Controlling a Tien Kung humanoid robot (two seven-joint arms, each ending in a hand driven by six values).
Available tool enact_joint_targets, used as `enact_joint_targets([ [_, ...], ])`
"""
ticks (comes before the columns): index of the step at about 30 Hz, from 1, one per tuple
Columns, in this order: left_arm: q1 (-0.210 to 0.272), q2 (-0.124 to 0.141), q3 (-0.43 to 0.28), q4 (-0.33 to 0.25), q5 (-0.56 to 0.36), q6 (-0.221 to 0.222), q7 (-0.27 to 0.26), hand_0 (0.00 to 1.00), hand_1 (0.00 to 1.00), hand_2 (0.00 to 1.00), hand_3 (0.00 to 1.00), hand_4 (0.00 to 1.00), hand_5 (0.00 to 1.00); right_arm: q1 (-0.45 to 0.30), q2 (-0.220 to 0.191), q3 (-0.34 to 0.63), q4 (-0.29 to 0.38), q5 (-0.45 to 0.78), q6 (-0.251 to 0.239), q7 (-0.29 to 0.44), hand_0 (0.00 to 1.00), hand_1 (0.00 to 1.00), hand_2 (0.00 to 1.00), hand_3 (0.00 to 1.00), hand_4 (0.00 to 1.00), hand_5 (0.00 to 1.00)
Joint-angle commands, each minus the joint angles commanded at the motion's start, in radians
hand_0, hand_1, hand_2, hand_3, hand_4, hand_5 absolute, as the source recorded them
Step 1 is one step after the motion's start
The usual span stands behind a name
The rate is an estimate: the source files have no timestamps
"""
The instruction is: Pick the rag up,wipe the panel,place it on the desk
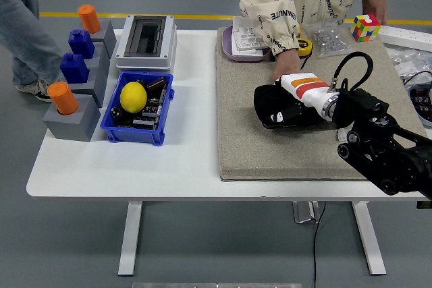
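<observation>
Head view: right hand [277, 107], fingers curled onto the dark rag [287, 118], is mid-wipe on the panel; next, set the rag on the desk [182, 139].

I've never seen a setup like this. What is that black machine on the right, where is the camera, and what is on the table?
The camera sits high on the robot, looking down over a white table. The black jointed thing is the robot's right arm; its right hand, holding a dark rag, presses on a black panel lying on a tan mat. A person's hand steadies the panel from the far side. Left: a blue bin with a lemon.
</observation>
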Motion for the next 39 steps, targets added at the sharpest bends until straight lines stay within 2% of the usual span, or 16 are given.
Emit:
enact_joint_targets([
  [23, 0.006, -0.003, 0.002, 0.0, -0.007, 0.001, -0.002, 0.65, 0.698, 0.746, 0.566, 0.6, 0.481, -0.077, -0.15, 0.092, -0.012, 0.0, 0.007, 0.003, 0.307, 0.452, 0.496, 0.496, 0.77, 0.225],
  [39, 0.004, -0.004, 0.0, 0.0, -0.002, 0.0, -0.001, 0.649, 0.698, 0.746, 0.566, 0.6, 0.482, -0.116, -0.229, 0.128, -0.016, 0.0, 0.01, 0.005, 0.306, 0.451, 0.496, 0.496, 0.771, 0.226],
])
